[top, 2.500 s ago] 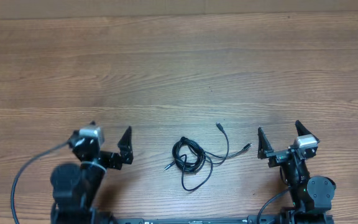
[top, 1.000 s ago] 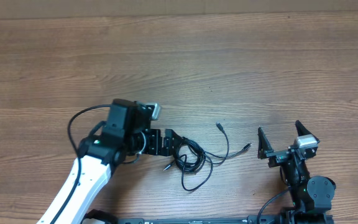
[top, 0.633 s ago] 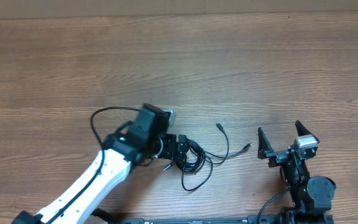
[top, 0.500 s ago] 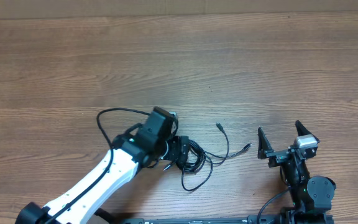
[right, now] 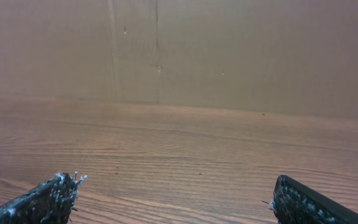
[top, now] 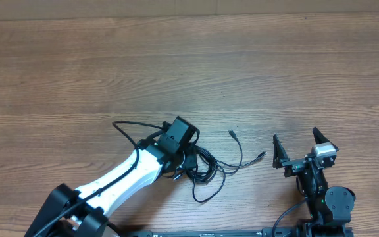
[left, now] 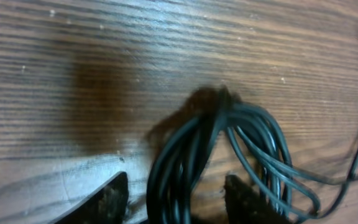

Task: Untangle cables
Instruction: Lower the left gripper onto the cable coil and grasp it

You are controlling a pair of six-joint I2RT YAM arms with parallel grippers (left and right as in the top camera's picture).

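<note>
The cables [top: 206,170] lie in a black tangle of loops on the wooden table, with two metal-tipped plug ends [top: 231,133] trailing toward the right. My left gripper [top: 189,162] is down on the left side of the tangle. In the left wrist view a bunch of cable strands [left: 185,155] runs between the two fingers of the left gripper [left: 174,186]; the jaws stand partly closed, with a gap showing beside the right finger. More loops [left: 272,155] lie outside that finger. My right gripper [top: 297,146] rests wide open at the right, holding nothing [right: 174,186].
The wooden table [top: 189,66] stretches bare toward the far edge. A brown wall [right: 229,50] rises behind it in the right wrist view. The left arm's own thicker black cable [top: 127,125] arcs up behind its wrist.
My left arm has swung from its rest at the left over to the tangle and lowered onto it. Its jaws have narrowed around a bunch of strands. The right arm has stayed still.
</note>
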